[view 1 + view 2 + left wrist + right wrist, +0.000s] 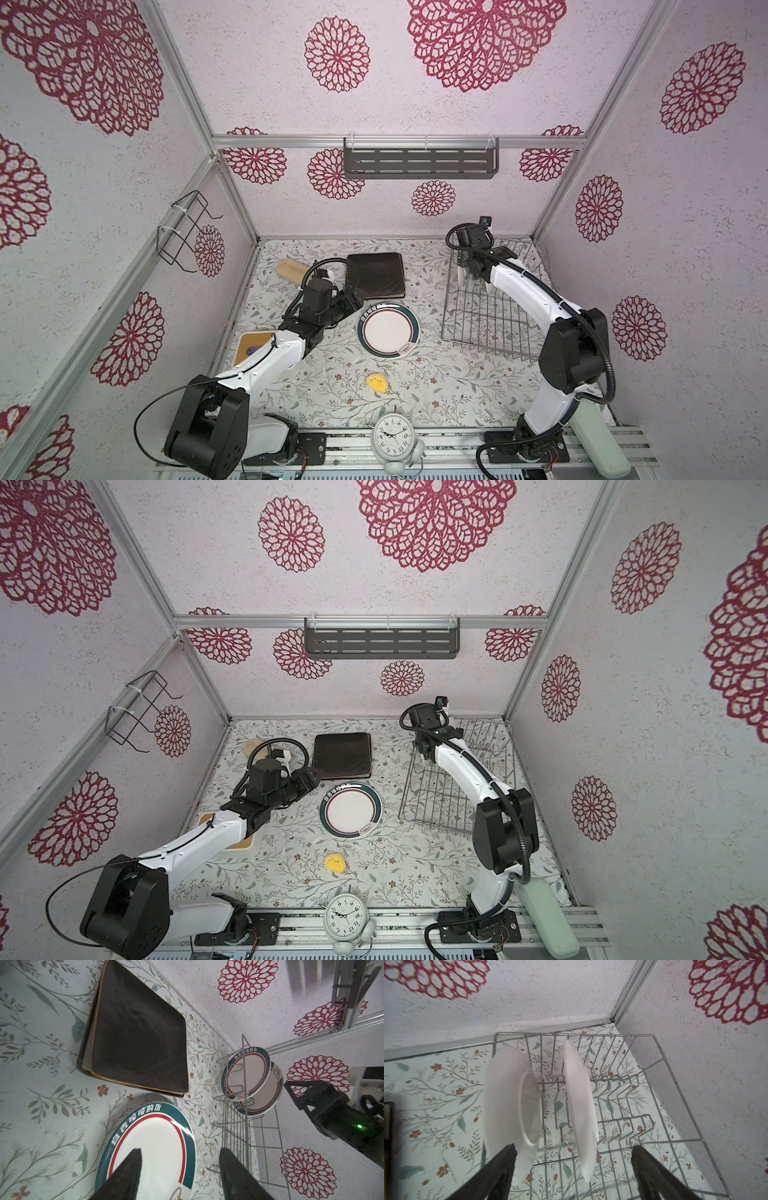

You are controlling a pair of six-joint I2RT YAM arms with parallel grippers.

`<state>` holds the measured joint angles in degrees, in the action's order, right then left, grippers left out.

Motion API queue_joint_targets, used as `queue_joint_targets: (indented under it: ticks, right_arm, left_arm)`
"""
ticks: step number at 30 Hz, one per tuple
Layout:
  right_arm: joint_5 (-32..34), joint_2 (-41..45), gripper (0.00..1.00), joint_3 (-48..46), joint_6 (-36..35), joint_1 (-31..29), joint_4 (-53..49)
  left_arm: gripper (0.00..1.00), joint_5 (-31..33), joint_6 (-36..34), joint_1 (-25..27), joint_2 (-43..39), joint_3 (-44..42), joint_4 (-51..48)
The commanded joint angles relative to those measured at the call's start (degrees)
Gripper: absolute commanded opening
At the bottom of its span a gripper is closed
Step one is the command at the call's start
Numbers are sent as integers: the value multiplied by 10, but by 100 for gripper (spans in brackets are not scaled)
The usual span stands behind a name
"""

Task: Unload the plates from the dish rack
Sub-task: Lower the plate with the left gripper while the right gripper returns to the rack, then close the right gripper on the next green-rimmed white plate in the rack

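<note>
Plates [510,1095]: two round upright in dish rack [618,1093], right gripper [574,1148] open over them

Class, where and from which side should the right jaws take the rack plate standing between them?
Its upper rim, from above, one jaw on each face: the plate stands on edge in the rack, and tines and a second plate crowd its sides.

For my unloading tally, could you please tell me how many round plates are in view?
3. The flat plate lies on the table beside the square plates; the front rack plate and rear rack plate stand upright in the dish rack. No others show.
</note>
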<state>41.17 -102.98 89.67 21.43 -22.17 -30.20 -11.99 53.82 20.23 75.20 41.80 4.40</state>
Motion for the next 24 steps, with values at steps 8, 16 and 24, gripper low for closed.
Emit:
queue_joint_targets:
  ticks: [8,16,24]
  right_arm:
    - [111,-37,78,15,-23,5,-14]
    - [107,-64,69,7,-23,18,7]
    - [97,-75,56,-4,-29,27,28]
  left_arm:
    - [65,-13,5,-3,-2,15,24]
    - [65,-18,11,0,-2,14,28]
    - [65,-15,12,3,-4,13,28]
